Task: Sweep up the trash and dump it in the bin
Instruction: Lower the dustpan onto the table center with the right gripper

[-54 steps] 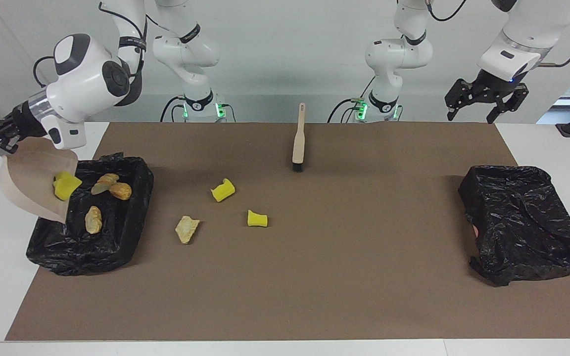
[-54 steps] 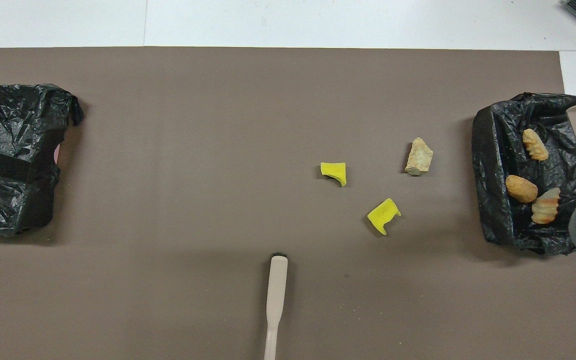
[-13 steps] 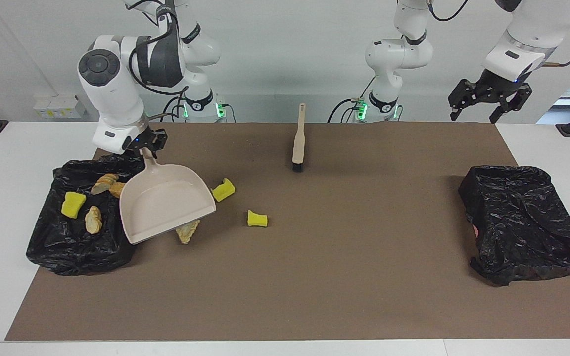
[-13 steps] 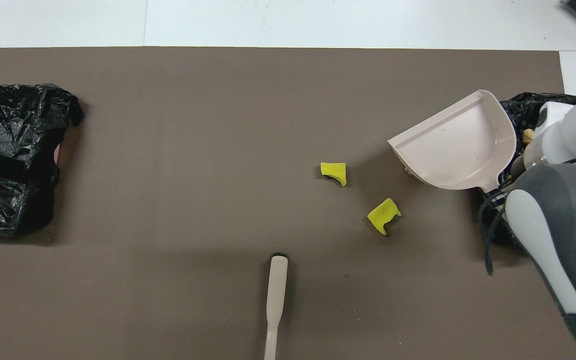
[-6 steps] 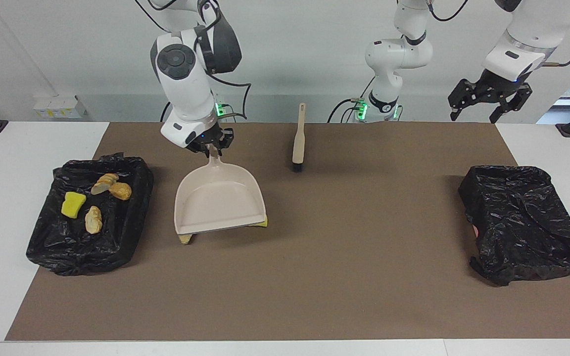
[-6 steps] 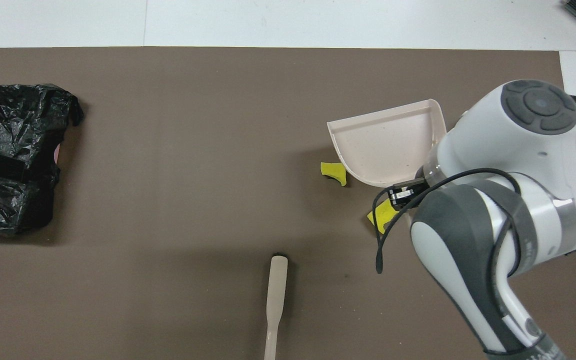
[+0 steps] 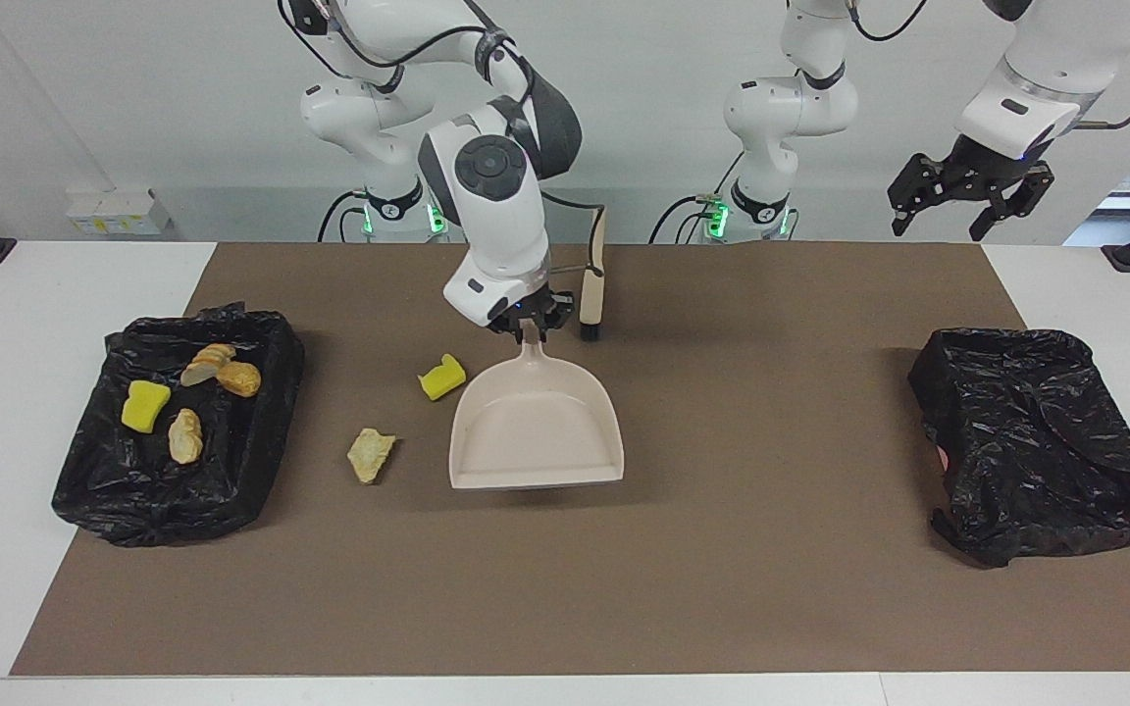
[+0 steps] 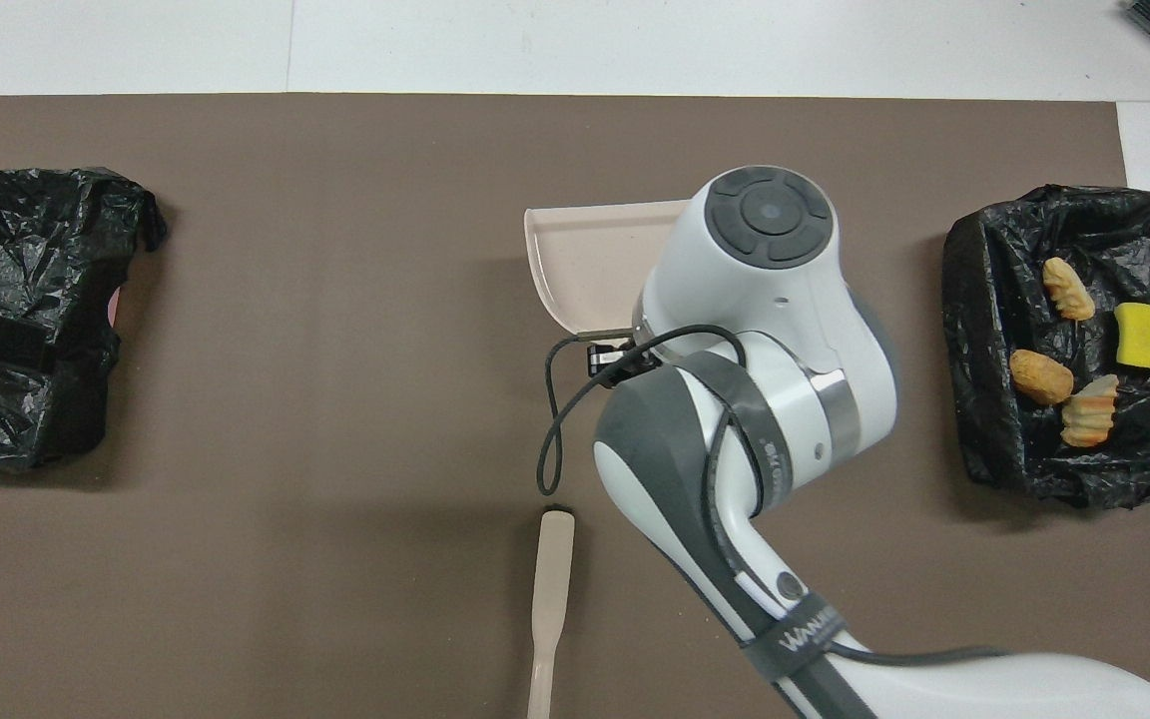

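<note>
Though perhaps under dustpan (image 7: 536, 427), one sponge chunk unseen.

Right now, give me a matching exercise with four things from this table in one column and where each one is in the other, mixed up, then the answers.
Things:
1. dustpan
2. brush
3. brown lump
4. pale crumb

Places:
A. lying on the mat beside the bin, outside it
B. inside the bin at the right arm's end
C. held by its handle in the right gripper
D. lying on the mat near the robots, ungripped

Pairs: 1-C, 2-D, 3-B, 4-A
</note>
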Tool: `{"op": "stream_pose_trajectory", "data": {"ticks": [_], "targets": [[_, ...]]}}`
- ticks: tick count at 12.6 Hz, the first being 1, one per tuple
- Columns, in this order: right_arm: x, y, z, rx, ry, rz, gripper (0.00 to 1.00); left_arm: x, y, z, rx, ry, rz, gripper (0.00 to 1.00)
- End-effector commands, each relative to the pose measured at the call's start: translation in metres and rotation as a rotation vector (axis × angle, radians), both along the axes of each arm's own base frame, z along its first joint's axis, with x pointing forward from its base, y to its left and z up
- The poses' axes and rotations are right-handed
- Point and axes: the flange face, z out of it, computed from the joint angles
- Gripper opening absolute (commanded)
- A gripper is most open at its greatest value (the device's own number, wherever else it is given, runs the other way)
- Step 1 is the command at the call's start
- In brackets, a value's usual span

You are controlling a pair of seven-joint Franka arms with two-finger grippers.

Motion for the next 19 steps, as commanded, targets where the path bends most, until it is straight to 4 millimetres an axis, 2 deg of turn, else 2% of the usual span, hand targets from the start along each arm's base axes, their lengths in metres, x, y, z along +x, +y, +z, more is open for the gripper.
{"op": "stream_pose_trajectory", "data": {"ticks": [1,3,5,6,7,8,9,10,13,16,18,19], "targets": [[0.028,0.015,-0.019,0.051,-0.024,-0.066,0.0,-0.006,0.005,0.001,-0.006,0.001,-0.002,1.0],[0.036,0.035,-0.045,0.059,-0.039,-0.062,0.0,-0.006,0.015,-0.002,-0.006,-0.004,0.016,1.0],[0.043,0.041,-0.071,0.066,-0.055,-0.079,0.0,-0.007,0.021,-0.003,-0.006,-0.011,0.017,1.0],[0.044,0.046,-0.086,0.07,-0.06,-0.081,0.0,-0.006,0.035,-0.002,-0.007,-0.02,0.009,1.0],[0.045,0.046,-0.09,0.071,-0.058,-0.085,0.0,-0.007,0.038,-0.004,-0.007,-0.019,-0.023,1.0],[0.046,0.045,-0.09,0.074,-0.056,-0.088,0.29,-0.008,0.046,-0.005,-0.006,-0.014,-0.029,1.0],[0.045,0.047,-0.089,0.077,-0.059,-0.088,0.71,-0.01,0.053,-0.003,-0.006,-0.019,-0.017,1.0],[0.045,0.047,-0.089,0.075,-0.059,-0.093,1.0,-0.01,0.053,-0.004,-0.006,-0.011,-0.018,1.0],[0.039,0.051,-0.078,0.079,-0.056,-0.1,1.0,-0.011,0.052,-0.004,-0.006,-0.01,-0.02,1.0],[0.023,0.043,-0.054,0.071,-0.038,-0.088,1.0,-0.007,0.04,-0.005,-0.005,-0.026,-0.026,1.0],[-0.001,0.048,-0.029,0.042,0.016,-0.044,1.0,0.002,0.029,-0.007,-0.005,-0.065,-0.045,1.0],[-0.021,0.051,-0.02,0.029,0.037,-0.033,1.0,0.007,0.02,-0.01,-0.006,-0.074,-0.058,1.0]]}}
